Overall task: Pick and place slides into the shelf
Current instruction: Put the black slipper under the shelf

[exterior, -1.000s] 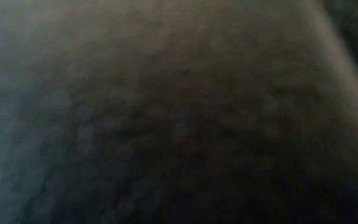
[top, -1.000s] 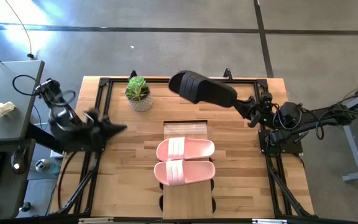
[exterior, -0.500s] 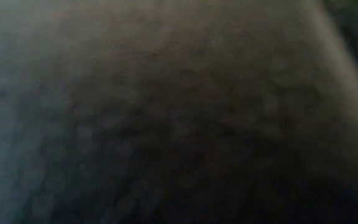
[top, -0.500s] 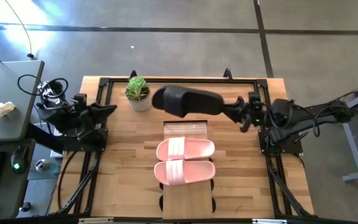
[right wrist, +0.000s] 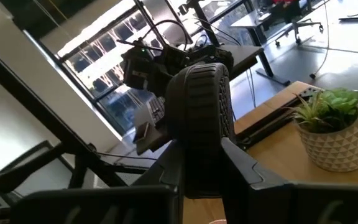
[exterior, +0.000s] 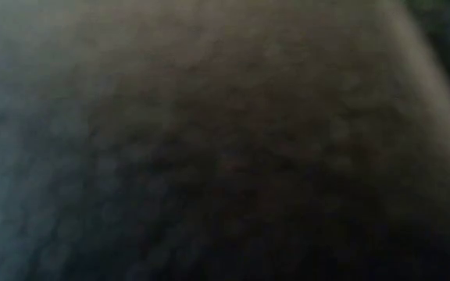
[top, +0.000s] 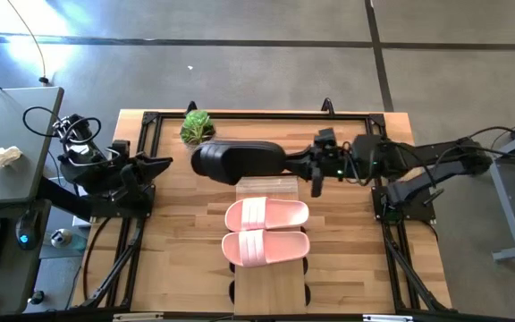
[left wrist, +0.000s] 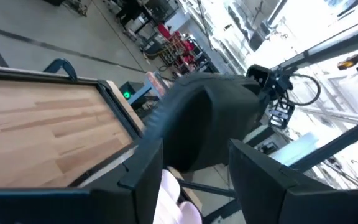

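One black slide [top: 238, 162] is clamped in the right hand [top: 314, 167]; left hand [top: 155, 164] open, empty.

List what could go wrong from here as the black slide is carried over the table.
1. The right gripper pinches the black ribbed-sole slide by one end only, so it may droop or slip.
2. The slide hangs beside the small potted plant in its white pot and could tip it.
3. The pale pink slides fill much of the light-wood plank shelf, leaving little room.

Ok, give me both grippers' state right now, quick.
Left gripper: open, holding nothing, at the table's left edge.
Right gripper: shut on a black slide, held over the table.
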`<action>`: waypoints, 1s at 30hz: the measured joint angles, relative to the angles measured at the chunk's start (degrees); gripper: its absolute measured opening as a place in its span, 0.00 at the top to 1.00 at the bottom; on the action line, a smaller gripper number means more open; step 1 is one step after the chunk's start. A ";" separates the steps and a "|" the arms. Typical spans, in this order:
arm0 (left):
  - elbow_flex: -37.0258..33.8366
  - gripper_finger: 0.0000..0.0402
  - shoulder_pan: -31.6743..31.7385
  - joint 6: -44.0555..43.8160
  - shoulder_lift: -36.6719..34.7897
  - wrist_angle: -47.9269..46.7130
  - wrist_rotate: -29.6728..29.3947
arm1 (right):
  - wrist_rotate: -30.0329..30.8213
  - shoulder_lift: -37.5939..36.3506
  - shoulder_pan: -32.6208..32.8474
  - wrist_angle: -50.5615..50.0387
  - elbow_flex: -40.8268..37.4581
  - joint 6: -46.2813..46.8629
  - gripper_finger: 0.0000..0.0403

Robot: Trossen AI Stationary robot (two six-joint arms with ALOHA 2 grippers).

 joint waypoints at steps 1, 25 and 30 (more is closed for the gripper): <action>0.00 0.58 0.00 -0.08 0.13 -0.06 0.43 | -0.08 1.09 0.00 -0.86 1.52 -0.30 0.90; -0.02 0.58 0.00 -9.07 6.10 -7.32 3.14 | -1.27 7.77 -0.26 -2.35 10.25 -0.54 0.90; -0.02 0.58 0.00 -9.12 7.11 -7.26 1.93 | -2.39 7.97 -0.39 -2.21 10.25 0.39 0.90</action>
